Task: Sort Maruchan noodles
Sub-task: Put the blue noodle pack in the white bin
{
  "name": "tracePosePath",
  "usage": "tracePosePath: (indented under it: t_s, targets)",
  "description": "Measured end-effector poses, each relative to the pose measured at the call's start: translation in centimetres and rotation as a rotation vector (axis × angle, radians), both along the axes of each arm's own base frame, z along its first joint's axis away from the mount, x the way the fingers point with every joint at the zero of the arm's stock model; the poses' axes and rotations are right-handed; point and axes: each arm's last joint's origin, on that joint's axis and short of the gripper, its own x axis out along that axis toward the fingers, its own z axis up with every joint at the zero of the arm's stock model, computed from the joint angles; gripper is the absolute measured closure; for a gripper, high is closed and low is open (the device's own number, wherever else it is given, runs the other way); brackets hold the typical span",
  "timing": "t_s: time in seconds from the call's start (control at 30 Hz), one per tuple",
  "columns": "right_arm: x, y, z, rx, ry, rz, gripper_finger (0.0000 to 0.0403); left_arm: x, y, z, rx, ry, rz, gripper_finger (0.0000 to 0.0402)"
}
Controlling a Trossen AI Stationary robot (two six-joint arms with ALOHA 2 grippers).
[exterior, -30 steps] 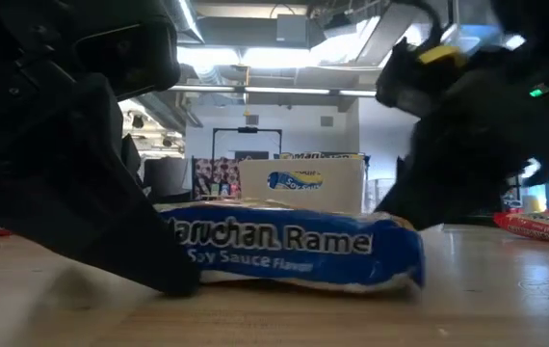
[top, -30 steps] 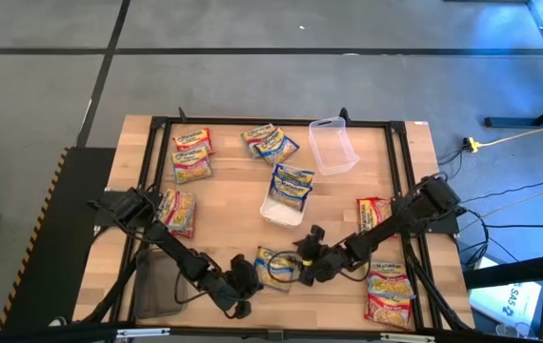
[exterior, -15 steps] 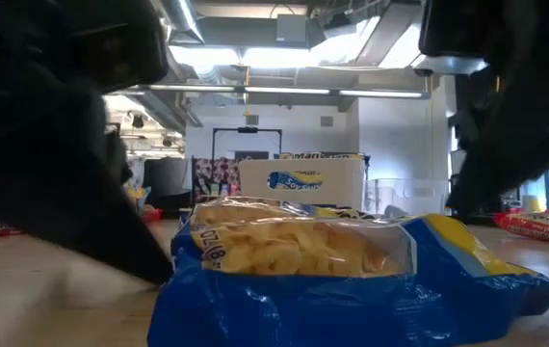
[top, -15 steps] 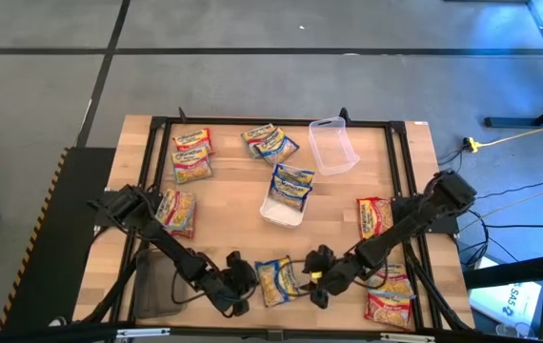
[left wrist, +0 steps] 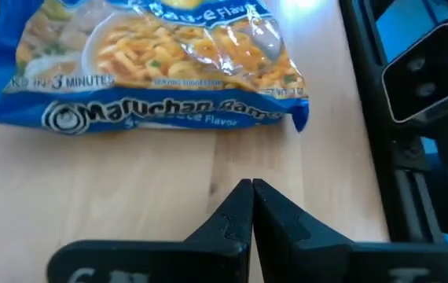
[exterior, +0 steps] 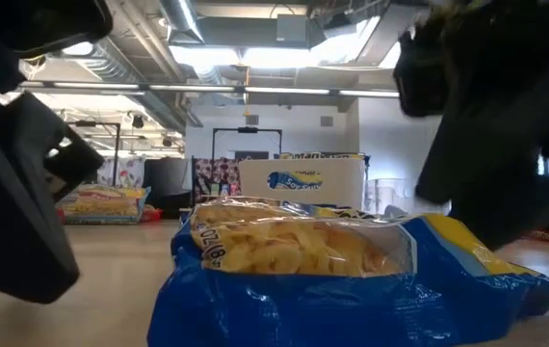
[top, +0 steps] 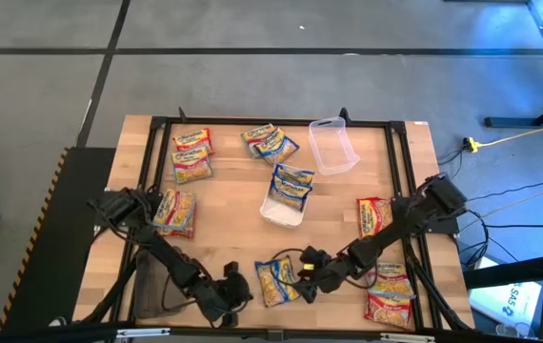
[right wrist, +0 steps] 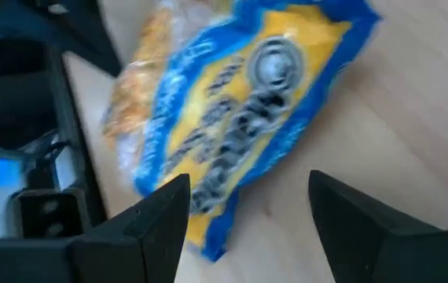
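Observation:
A blue-bordered Maruchan noodles packet (top: 274, 281) lies flat, printed face up, near the table's front edge (exterior: 332, 280). My left gripper (top: 238, 288) stands just to its left, shut, its fingertips (left wrist: 251, 187) on bare wood a short way from the packet (left wrist: 153, 71). My right gripper (top: 307, 279) is at the packet's right side, open, its two fingers spread in front of the packet's end (right wrist: 240, 118). Other noodles packets lie about the table. My right gripper comes slanting down from the table's right, and the packet's near corner (right wrist: 208, 250) lies close beside one finger (right wrist: 165, 224). Whether that finger touches the packet I cannot tell. My left gripper touches nothing.
A white tray (top: 277, 213) holding a blue packet (top: 292, 183) stands mid-table, a clear tub (top: 333, 145) behind it. Orange packets (top: 192, 154) lie far left, one (top: 176, 211) at the left, red ones (top: 386, 286) at the right. Bare wood lies between.
The blue packet, which lay flat between both grippers, has turned and slid toward the near edge. My left gripper has drawn back from it toward the table's left. My right gripper has rolled about its own line and stays at the packet's right.

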Motion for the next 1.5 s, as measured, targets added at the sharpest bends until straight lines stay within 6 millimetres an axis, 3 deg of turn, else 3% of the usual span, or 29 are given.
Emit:
tracePosePath:
  t_s: [0.53, 0.77, 1.2, 1.33, 1.5]
  targets:
    - [1.9, -0.1, -2.4, 0.087, -0.078, -0.053, 0.0168, 2.1, 2.3, 0.0, 0.09, -0.029, 0.009, 0.0398]
    - [2.3, 0.1, -1.9, 0.09, -0.168, -0.033, 0.0168, 2.7, 2.8, -0.7, 0.079, -0.015, 0.01, 0.0398]
    - [2.9, 0.2, -1.1, -0.01, -0.309, 0.002, 0.017, 3.4, 2.6, 0.1, 0.076, -0.123, 0.003, 0.0398]
    - [3.0, 0.4, -0.8, -0.033, -0.357, 0.059, 0.0192, 3.4, 2.6, 0.1, 0.077, -0.121, 0.002, 0.0398]
    - [3.0, 0.4, -0.7, -0.066, -0.368, 0.095, 0.0256, 3.2, 2.7, 0.2, 0.123, -0.103, -0.021, 0.0398]
